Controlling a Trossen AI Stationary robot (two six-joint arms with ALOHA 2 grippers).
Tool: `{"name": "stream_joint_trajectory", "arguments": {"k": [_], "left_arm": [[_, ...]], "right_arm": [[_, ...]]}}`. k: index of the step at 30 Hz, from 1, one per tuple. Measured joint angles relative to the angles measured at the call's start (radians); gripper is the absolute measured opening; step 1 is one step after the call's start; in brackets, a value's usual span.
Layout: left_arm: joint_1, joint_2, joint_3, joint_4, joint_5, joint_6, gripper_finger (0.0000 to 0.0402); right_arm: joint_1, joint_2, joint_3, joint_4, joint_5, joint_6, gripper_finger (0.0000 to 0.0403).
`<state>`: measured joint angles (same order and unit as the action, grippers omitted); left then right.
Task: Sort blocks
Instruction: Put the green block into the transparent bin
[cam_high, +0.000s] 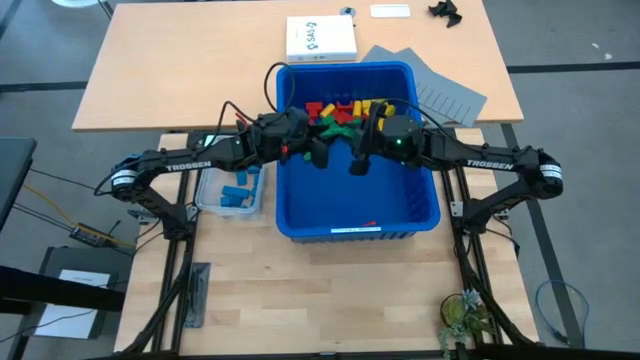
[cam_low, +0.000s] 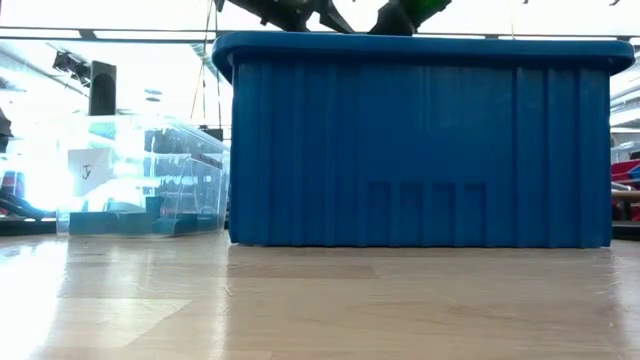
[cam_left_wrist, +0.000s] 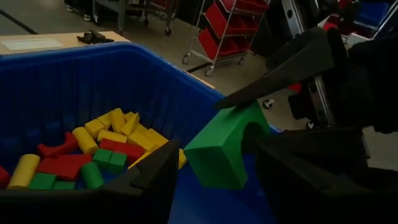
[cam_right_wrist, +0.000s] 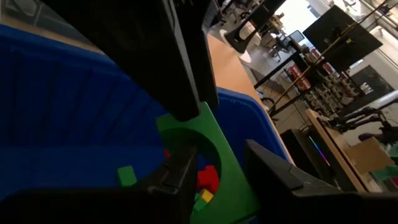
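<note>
We judge the sort to be barely begun. A few blue blocks already lie in the clear tub off to the outer side of our left gripper, but the heap of red, yellow and green blocks is unsorted at the far end of the blue bin, ahead of both grippers.

The piece in play is a green arch block, held up in the air over the bin between our two grippers. Our right gripper pinches it, one finger in its curved cutout and the other on its outer back side. Our left gripper stands spread around the other end, its fingers either side of the arch; we cannot tell whether they touch it.

In the left wrist view, the arch's long axis runs roughly from one gripper toward the other, with its curved cutout turned toward the right gripper's fingers.
</note>
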<state>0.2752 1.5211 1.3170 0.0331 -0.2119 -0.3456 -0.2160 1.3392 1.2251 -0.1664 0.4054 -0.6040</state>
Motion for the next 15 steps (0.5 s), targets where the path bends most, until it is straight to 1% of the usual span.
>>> {"name": "stream_joint_trajectory", "arguments": {"k": [4,8,12,15], "left_arm": [[0.001,0.000,0.000,-0.009,0.001,0.034,0.0218],[0.007,-0.001,0.000,0.002,0.035,0.053,0.0218],[0.012,-0.020,0.000,0.002,0.063,0.049,0.0218],[0.013,-0.028,0.001,0.049,0.118,0.028,0.0218]], "right_arm": [[0.000,-0.001,0.000,0.002,0.001,0.000,0.0113],[0.006,-0.003,0.000,0.029,-0.033,-0.003,0.0113],[0.039,-0.022,0.000,0.035,0.003,-0.055,0.0113],[0.061,-0.041,0.000,0.060,0.008,-0.079,0.0113]]}}
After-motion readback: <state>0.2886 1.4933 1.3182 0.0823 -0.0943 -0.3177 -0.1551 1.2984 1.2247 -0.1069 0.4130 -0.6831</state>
